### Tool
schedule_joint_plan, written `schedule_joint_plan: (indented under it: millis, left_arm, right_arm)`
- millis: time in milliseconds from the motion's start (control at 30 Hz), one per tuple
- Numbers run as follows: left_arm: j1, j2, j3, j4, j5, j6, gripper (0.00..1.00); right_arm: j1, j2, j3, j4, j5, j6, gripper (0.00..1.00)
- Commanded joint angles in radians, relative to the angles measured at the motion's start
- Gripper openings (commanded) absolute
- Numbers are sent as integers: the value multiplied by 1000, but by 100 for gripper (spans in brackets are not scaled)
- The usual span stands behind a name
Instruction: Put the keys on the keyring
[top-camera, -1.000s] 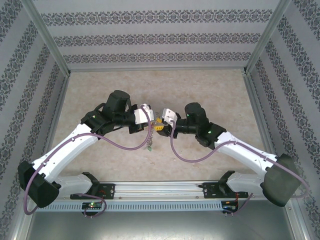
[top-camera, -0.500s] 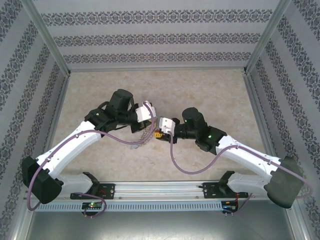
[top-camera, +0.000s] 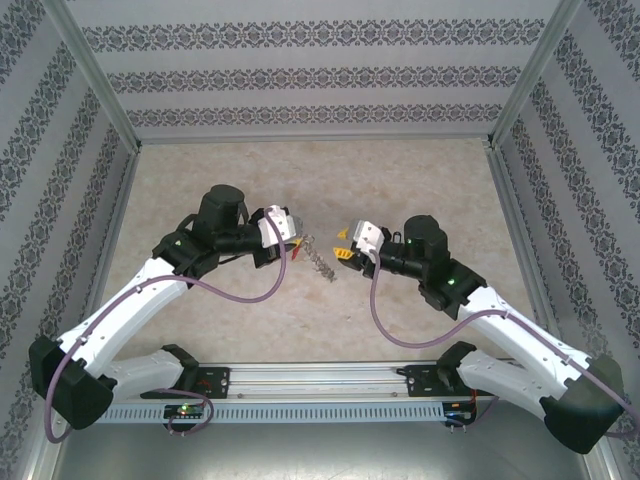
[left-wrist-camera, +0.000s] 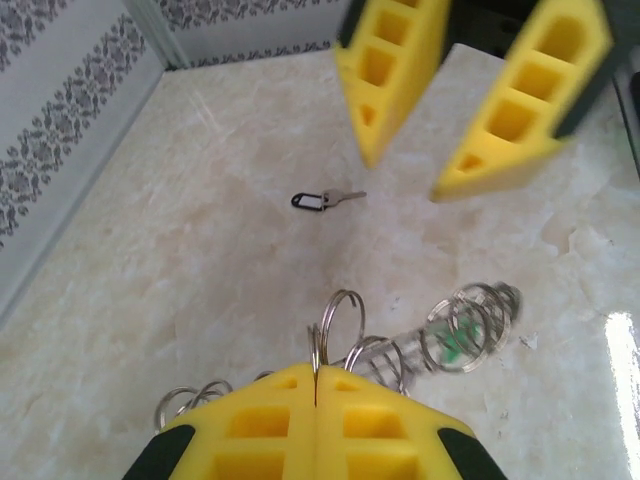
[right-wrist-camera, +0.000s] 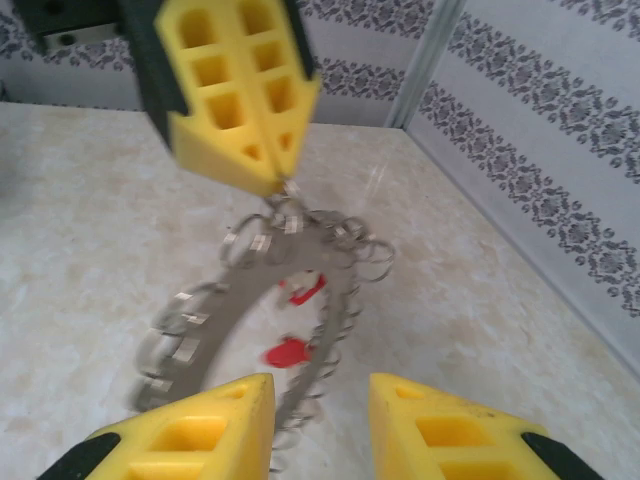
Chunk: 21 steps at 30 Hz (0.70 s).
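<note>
My left gripper (left-wrist-camera: 316, 378) is shut on one wire loop of the keyring (right-wrist-camera: 190, 320), a grey ring fringed with small loops that hangs below it, above the table. Over the middle of the table, the left gripper (top-camera: 297, 238) holds the keyring (top-camera: 320, 262) just left of my right gripper (top-camera: 340, 254). The right gripper (right-wrist-camera: 320, 405) stands open, a little short of the ring's lower rim, with nothing between its fingers. Two red keys (right-wrist-camera: 288, 352) show blurred inside the ring's hole by its right rim. I cannot tell whether they hang from it.
A small silver key with a dark head (left-wrist-camera: 322, 199) lies alone on the beige table (top-camera: 420, 180). A green tag (left-wrist-camera: 455, 342) sits among the ring's loops. Patterned walls and metal posts close in the back and both sides.
The two grippers, close together a second ago, have drawn apart. The left one stayed nearly in place with the keyring still in it, and the right one backed off to the right.
</note>
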Motion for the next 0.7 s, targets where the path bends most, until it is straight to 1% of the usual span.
schedule_joint_plan:
  millis: [0,33,67,133,167,200,267,433,533,567,633,667]
  left_arm:
    - [10,-33,-9,96,69,50,0]
    - [11,-34,-8,93,68,50,0]
    - [11,-32,-5,90,64,49,0]
    - [11,-26,4,81,51,40,0]
    - [11,-21,9,75,47,39,0]
    - [10,-17,11,72,44,38,0]
    - [10,-13,16,70,39,32,0]
    - [10,-13,14,84,36,21,0]
    - [10,-15,13,82,37,21,0]
    - [10,-18,13,82,34,23,0]
    - [10,-21,11,82,32,22,0]
    - [11,-22,11,84,32,21,0]
  right_arm:
    - [-17,21,62,0,-4,58,29]
    - [-17,39,83,-11,-20,69,29]
    - [-20,54,102,-15,-72,76,30]
    - [-20,82,129,-18,-227,90,36]
    - [-20,101,146,-10,-281,129,36]
    - [-18,123,162,-2,-291,170,35]
    - [2,162,195,-15,-253,233,34]
    - [70,210,202,-5,-197,250,37]
    - [77,221,188,4,-71,292,38]
    - [70,222,185,6,-56,308,39]
    - [48,227,166,32,-61,349,38]
    - [40,233,160,40,-98,356,37]
